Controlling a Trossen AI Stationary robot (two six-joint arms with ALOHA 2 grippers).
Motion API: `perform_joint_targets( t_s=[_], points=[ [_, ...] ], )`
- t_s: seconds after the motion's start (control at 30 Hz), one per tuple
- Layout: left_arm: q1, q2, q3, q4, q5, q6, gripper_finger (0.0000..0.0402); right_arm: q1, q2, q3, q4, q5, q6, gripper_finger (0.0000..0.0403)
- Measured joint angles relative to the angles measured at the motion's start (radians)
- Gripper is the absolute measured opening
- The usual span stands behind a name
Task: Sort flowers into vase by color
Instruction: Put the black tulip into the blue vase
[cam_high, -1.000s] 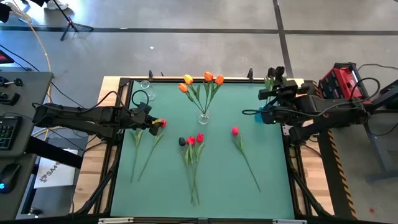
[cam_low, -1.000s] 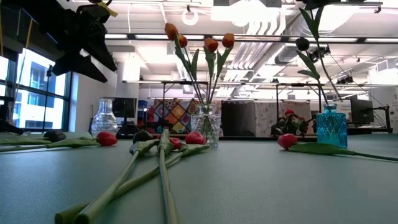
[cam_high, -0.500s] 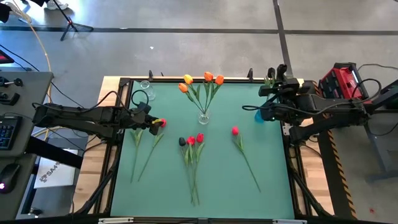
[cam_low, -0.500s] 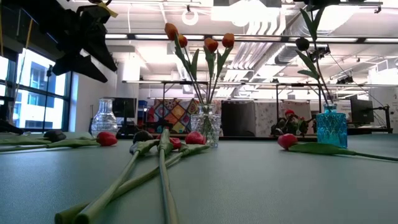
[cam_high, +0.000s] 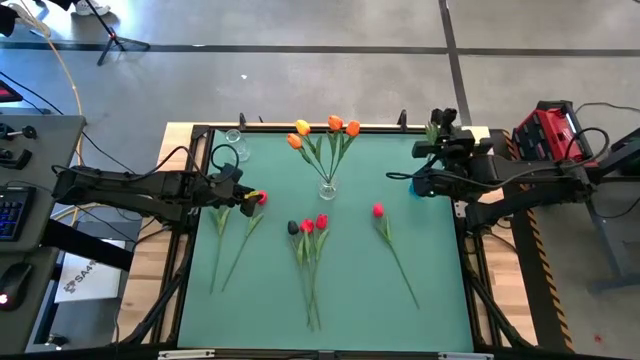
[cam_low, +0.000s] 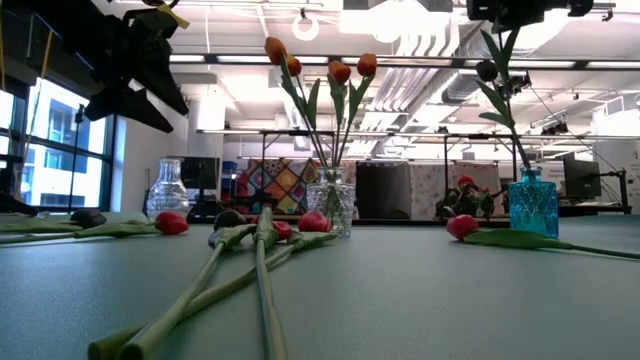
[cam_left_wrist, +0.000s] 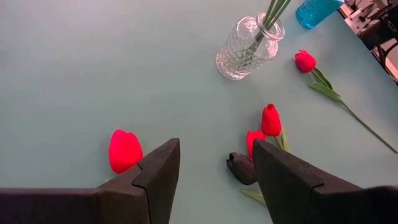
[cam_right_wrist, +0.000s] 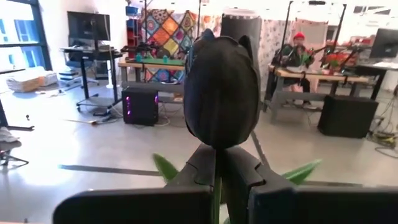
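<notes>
The right gripper (cam_high: 437, 128) hangs over the far right corner of the green table (cam_high: 440, 290), its jaws clamped on the stem of a dark, near-black tulip (cam_right_wrist: 221, 93) just under the head. In the low view that stem runs down into the small blue glass vase (cam_low: 532, 203), so the flower looks seated but not yet let go.

The left gripper (cam_high: 243, 198) hovers at the table's left side with its jaws part open and nothing between them, right above a red tulip (cam_left_wrist: 124, 150) lying flat there.

The clear cut-glass vase (cam_high: 327, 188) near the table's middle holds the orange and yellow tulips (cam_high: 332, 128). A cluster of two red tulips (cam_high: 314, 223) and a second dark tulip (cam_high: 293, 227) lies in front of it, stems towards the near edge, and one more red tulip (cam_high: 378, 210) lies apart to their right. An empty clear glass vase (cam_high: 232, 138) stands at the far left corner.

These flowers look very light, with thin stems that would bend or whip if taken near the tail. A hold on the stem just below the head, clear of the leaves, should keep the head steady; squeezing the head itself risks crushing it
</notes>
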Motion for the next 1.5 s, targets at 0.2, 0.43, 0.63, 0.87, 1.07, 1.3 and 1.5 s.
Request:
perform_joint_targets(
  t_s=[0.2, 0.43, 0.63, 0.87, 1.07, 1.3, 1.5],
  points=[
    [0.000, 0.000, 0.000, 0.000, 0.008, 0.001, 0.0188, 0.009, 0.000, -0.005, 0.004, -0.019, 0.003, 0.0000],
    [0.000, 0.000, 0.000, 0.000, 0.008, 0.001, 0.0188, 0.009, 0.000, -0.005, 0.004, -0.173, -0.085, 0.0001],
    [0.000, 0.000, 0.000, 0.000, 0.008, 0.001, 0.0188, 0.009, -0.002, -0.005, 0.002, -0.298, -0.129, 0.0043],
    [0.000, 0.000, 0.000, 0.001, 0.027, -0.005, 0.0188, 0.009, -0.003, -0.005, -0.042, -0.356, -0.105, 0.0111],
    [-0.009, 0.000, 0.000, 0.000, 0.038, -0.005, 0.0188, 0.009, -0.032, -0.005, -0.048, -0.416, -0.039, 0.0138],
    [-0.030, 0.000, 0.000, -0.001, -0.010, -0.023, 0.0188, -0.009, -0.089, -0.005, -0.173, -0.477, 0.138, 0.0142],
    [-0.032, 0.000, 0.000, 0.004, -0.004, -0.059, 0.0188, -0.043, -0.125, -0.005, -0.213, -0.463, 0.221, 0.0142]
  ],
)
